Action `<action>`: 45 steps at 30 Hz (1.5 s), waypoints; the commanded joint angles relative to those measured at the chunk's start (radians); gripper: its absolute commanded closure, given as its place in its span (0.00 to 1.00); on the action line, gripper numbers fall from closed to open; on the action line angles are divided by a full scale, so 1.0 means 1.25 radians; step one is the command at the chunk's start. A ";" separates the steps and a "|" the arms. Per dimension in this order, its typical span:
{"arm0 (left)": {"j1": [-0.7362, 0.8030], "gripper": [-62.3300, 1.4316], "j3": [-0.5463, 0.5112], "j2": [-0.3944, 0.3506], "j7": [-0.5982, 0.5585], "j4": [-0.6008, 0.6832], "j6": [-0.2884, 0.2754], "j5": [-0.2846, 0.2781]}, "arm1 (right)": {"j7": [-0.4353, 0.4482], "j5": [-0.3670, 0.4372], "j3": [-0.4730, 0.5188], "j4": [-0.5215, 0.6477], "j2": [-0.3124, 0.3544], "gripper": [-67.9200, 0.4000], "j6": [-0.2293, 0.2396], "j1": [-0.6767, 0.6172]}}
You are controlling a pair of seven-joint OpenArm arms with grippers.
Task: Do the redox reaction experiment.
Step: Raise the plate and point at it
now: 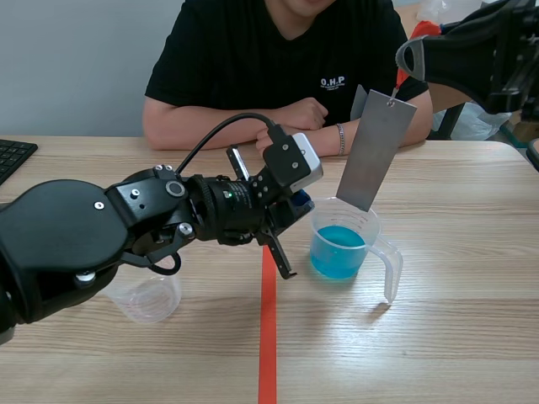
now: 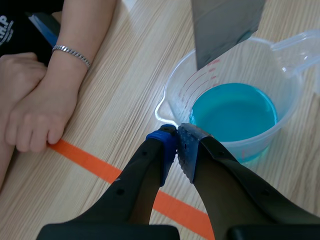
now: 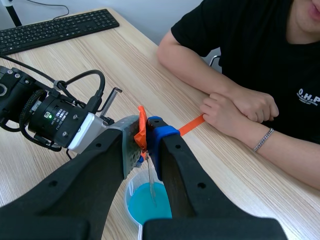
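A clear plastic beaker (image 1: 375, 225) with a handle holds blue liquid (image 1: 337, 252) just right of the table's middle. My left gripper (image 1: 296, 206) is shut on nothing, just left of its rim (image 2: 167, 112). High at the right, my right gripper (image 1: 410, 57) is shut on an orange-red clip (image 3: 141, 129). A grey metal sheet (image 1: 375, 147) hangs from the clip. The sheet's lower end (image 2: 220, 30) sits inside the beaker's mouth, above the liquid (image 2: 235, 112). In the right wrist view the sheet (image 3: 151, 182) shows edge-on under the fingers.
A person in a black shirt sits across the table, folded hands (image 1: 303, 114) resting close behind the beaker. An empty clear cup (image 1: 150, 296) stands under my left arm. A keyboard (image 1: 13, 156) lies at the far left. An orange tape line (image 1: 268, 337) runs along the middle.
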 commanded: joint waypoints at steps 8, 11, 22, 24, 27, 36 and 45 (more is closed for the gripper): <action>-0.015 0.90 -0.001 0.006 -0.046 0.015 -0.041 -0.042 | 0.009 0.012 0.009 0.015 0.013 0.97 -0.003 0.016; -0.016 0.90 -0.001 0.006 -0.053 0.015 -0.041 -0.044 | 0.009 0.012 0.009 0.015 0.013 0.97 -0.003 0.016; -0.025 0.90 -0.001 0.007 -0.062 0.015 -0.038 -0.093 | 0.009 0.012 0.009 0.015 0.013 0.97 -0.003 0.016; -0.025 0.90 -0.001 0.007 -0.062 0.015 -0.038 -0.093 | 0.009 0.012 0.009 0.015 0.013 0.97 -0.003 0.016; -0.024 0.90 -0.001 0.006 -0.062 0.015 -0.038 -0.093 | 0.009 0.012 0.009 0.015 0.013 0.97 -0.003 0.016; -0.024 0.90 -0.001 0.006 -0.062 0.015 -0.038 -0.093 | 0.009 0.012 0.009 0.015 0.013 0.97 -0.003 0.016; -0.024 0.90 -0.001 0.006 -0.065 0.015 -0.038 -0.109 | 0.009 0.012 0.009 0.015 0.013 0.97 -0.003 0.016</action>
